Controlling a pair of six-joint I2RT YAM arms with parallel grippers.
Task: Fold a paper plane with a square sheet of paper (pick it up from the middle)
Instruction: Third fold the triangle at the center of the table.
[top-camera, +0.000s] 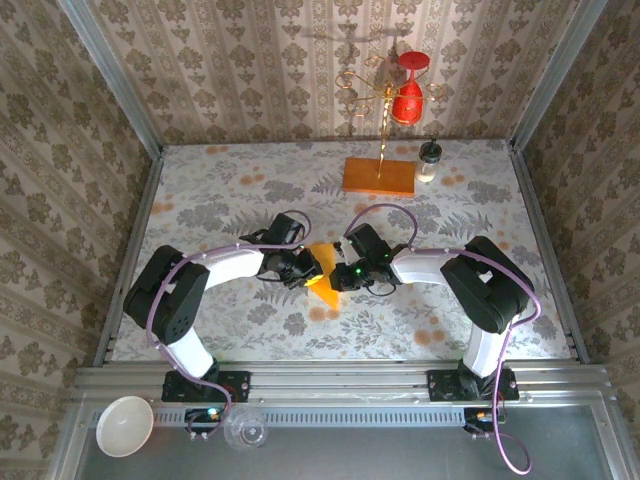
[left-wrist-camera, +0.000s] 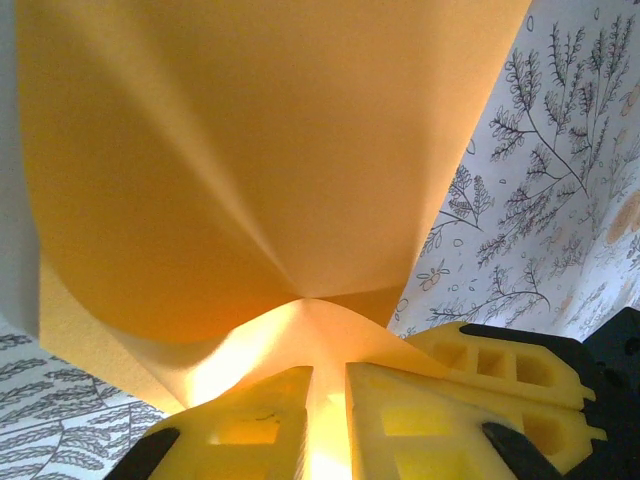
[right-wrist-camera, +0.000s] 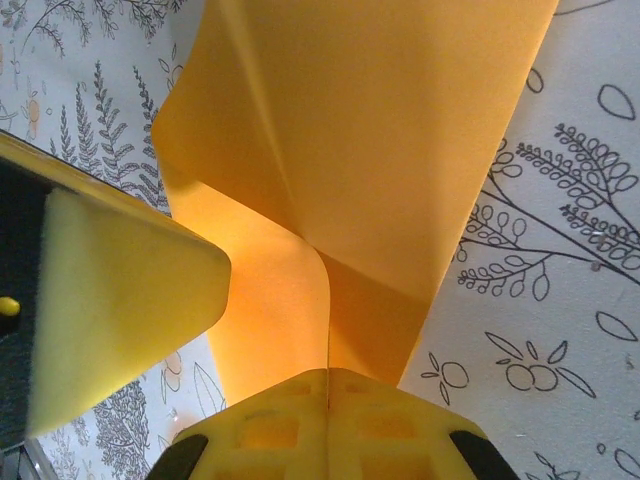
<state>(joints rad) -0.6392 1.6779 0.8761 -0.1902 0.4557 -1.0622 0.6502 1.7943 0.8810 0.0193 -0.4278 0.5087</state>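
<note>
The orange-yellow sheet of paper (top-camera: 322, 275), folded along creases into a pointed paper plane shape, hangs between my two grippers above the table's middle. My left gripper (top-camera: 303, 266) comes at it from the left. In the left wrist view the paper (left-wrist-camera: 250, 180) fans out wide, and its folded edge runs down into the narrow slit between that gripper's (left-wrist-camera: 328, 400) slightly parted fingers. My right gripper (top-camera: 342, 272) comes from the right. In the right wrist view it (right-wrist-camera: 328, 400) is shut on the paper's (right-wrist-camera: 370, 150) lower fold, jaws pressed together. A left finger pad (right-wrist-camera: 120, 300) stands beside it.
A brown-orange wooden block (top-camera: 380, 176) with a gold wire stand (top-camera: 385, 110) and a red ornament (top-camera: 407, 95) sits at the back. A small bottle (top-camera: 429, 160) stands to its right. A white bowl (top-camera: 124, 425) and a clear glass (top-camera: 246, 430) rest on the near rail.
</note>
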